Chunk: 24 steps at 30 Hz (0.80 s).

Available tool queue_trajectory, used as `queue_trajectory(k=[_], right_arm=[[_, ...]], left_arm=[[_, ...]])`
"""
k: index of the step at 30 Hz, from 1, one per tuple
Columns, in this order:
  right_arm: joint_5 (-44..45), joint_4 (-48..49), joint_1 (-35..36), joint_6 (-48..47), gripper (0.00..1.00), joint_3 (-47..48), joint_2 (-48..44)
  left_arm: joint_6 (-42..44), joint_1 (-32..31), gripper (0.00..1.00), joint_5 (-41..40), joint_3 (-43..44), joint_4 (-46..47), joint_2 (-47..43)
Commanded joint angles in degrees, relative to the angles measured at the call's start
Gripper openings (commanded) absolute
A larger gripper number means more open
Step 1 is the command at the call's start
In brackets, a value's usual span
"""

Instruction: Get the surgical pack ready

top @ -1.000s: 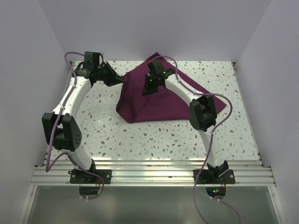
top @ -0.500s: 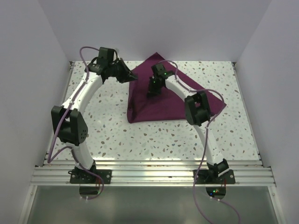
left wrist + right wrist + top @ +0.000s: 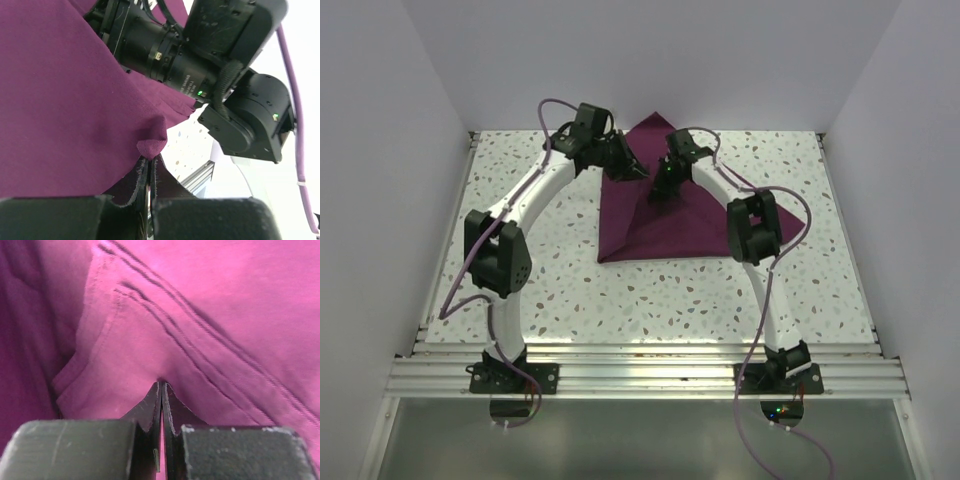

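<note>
The plum-purple cloth point(image 3: 670, 225) of the surgical pack lies on the far middle of the table, its left part lifted and folded toward the right. The tray, instruments, pads and strips are hidden or out of view. My left gripper point(image 3: 632, 171) is shut on a small fold of the cloth's edge point(image 3: 150, 146) and holds it raised over the cloth. My right gripper point(image 3: 665, 186) is shut, and its fingertips point(image 3: 158, 390) press onto the creased cloth point(image 3: 210, 315) close beside the left gripper. The right arm's wrist point(image 3: 190, 55) fills the upper left wrist view.
The speckled white table point(image 3: 540, 270) is bounded by white walls at left, back and right. An aluminium rail point(image 3: 640, 372) with both arm bases runs along the near edge. Purple cables loop off both arms.
My left gripper has swung right from the table's far left, carrying the cloth's left edge over the cloth. The cloth's outline has narrowed. My right gripper has shifted slightly right.
</note>
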Motion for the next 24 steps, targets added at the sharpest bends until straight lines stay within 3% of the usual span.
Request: queue_trajectory(k=[1,8,24], right_arm=[[-0.40,0.08,-1.56,-0.19,0.00,-0.94,-5.26],[0.65,-4.40,-2.53,-3.26,0.00,-0.68,-1.23],[0.30,-3.88,-2.27,-1.07,0.00,-4.55,2.47]], left_arm=[[-1.39,-1.07,0.00,0.45,3.52,0.63,1.60],[-2.53,-1.95,0.00,0.80,6.33,1.68,5.29],[-6.22,-6.00,0.00,3.00,13.98,4.23,14.96]])
